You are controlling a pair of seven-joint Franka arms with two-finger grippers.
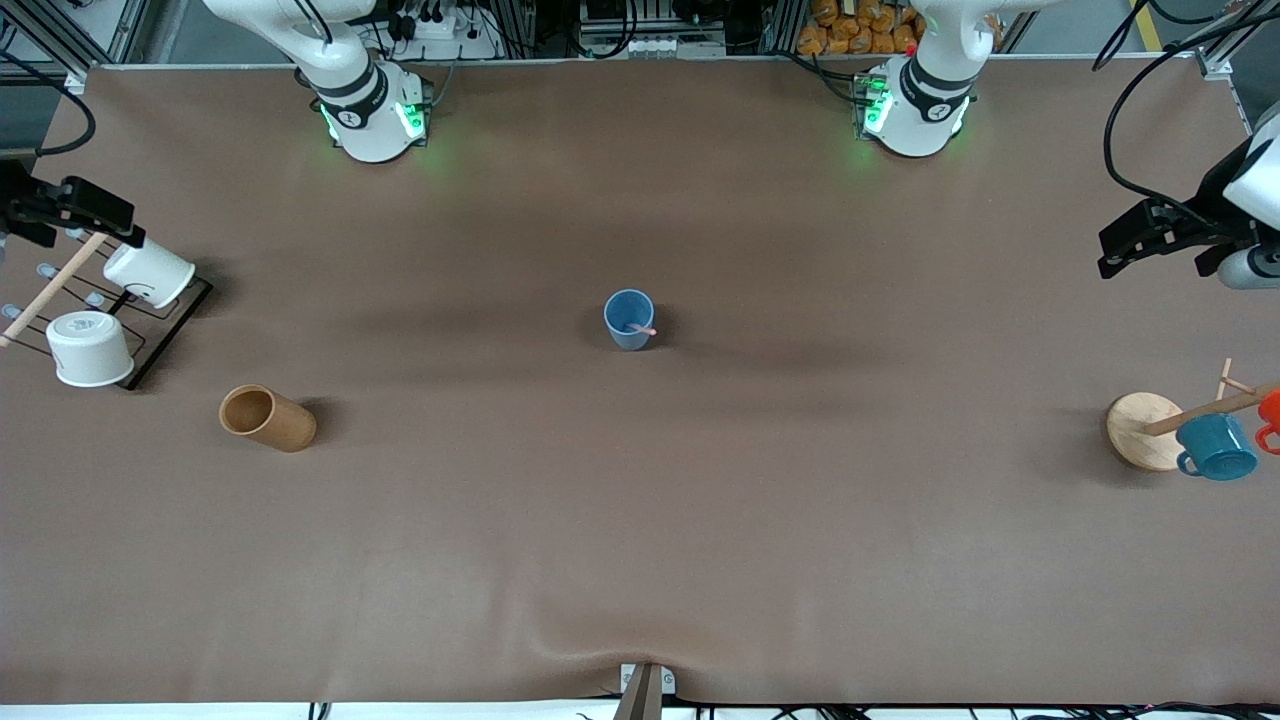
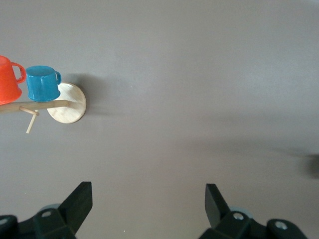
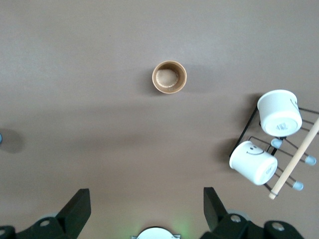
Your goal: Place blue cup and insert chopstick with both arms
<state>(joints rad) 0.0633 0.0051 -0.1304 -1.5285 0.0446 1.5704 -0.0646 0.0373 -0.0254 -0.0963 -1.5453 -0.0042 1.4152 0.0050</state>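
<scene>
The blue cup [image 1: 629, 319] stands upright in the middle of the table [image 1: 640, 520], and the chopstick [image 1: 641, 328] leans inside it, its tip poking over the rim. Only the front view shows both clearly. The left gripper [image 2: 147, 209] hangs wide open and empty near the wooden mug tree [image 2: 60, 103] with its teal mug [image 2: 42, 83] and orange mug [image 2: 9, 79]. The right gripper [image 3: 146, 211] is wide open and empty too, over the table near the brown holder [image 3: 169, 76] and the wire rack [image 3: 279, 149] holding white cups [image 3: 253, 162].
</scene>
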